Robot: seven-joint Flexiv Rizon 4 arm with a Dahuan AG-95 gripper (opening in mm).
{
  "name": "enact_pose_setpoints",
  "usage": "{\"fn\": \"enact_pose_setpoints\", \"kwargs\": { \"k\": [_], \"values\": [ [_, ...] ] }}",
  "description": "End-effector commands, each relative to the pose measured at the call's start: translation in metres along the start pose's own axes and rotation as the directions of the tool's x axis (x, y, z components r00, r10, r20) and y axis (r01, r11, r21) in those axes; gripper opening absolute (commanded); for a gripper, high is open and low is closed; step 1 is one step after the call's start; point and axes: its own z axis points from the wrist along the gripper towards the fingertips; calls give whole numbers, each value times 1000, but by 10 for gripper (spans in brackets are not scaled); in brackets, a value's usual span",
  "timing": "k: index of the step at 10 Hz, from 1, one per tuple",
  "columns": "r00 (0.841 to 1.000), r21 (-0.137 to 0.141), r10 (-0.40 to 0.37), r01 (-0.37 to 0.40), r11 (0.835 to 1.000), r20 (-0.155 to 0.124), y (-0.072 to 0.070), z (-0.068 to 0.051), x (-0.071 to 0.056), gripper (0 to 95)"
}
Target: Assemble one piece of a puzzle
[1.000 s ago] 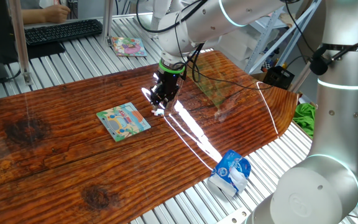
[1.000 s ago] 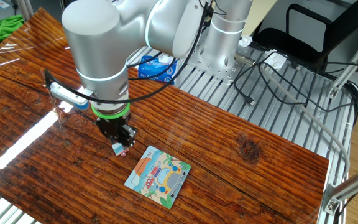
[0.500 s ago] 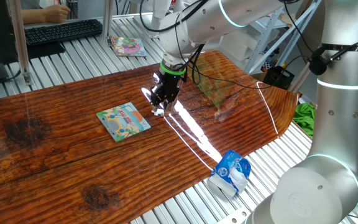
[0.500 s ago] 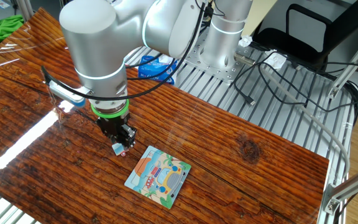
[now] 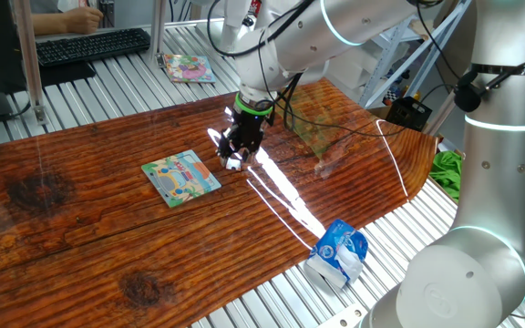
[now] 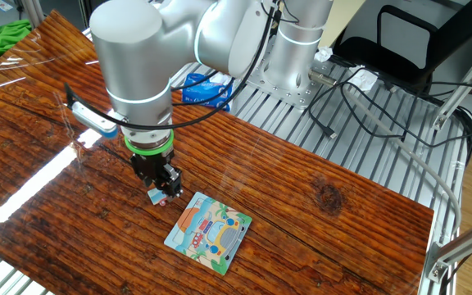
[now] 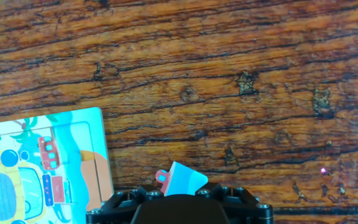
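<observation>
The tabletop [image 5: 80, 228] was dark reddish wood with heavy raised-looking grain, knots and fine cracks, and a glossy varnish that threw back white streaks of light. It lay on a frame of ribbed bare metal slats [image 5: 272, 296]. The puzzle [image 5: 181, 178] looked like smooth printed card with a slight sheen. The piece [image 7: 182, 180] showed a printed pale blue face with a red detail, like the puzzle card. The tool [image 6: 161, 190] was black and matt, apparently hard plastic or coated metal, with small screw heads. The arm's shell [image 6: 133, 49] was smooth satin silver-grey. A crumpled blue-and-white packet [image 5: 338, 251] looked like shiny plastic film, and a green cloth [image 6: 2, 41] lay soft and rumpled.
</observation>
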Motion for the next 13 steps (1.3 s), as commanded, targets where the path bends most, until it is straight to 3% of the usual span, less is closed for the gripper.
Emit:
{"fn": "enact_pose_setpoints", "kwargs": {
  "k": [1, 5, 10, 13],
  "values": [
    [1000, 3, 10, -11, 1000, 7, 0, 2, 0, 570],
    [999, 0, 41, -41, 999, 15, 0, 4, 0, 570],
    [996, 12, 66, -67, 998, 55, -2, 6, 1, 570],
    [995, 9, 70, -71, 997, 65, -5, 10, 3, 570]
  ]
}}
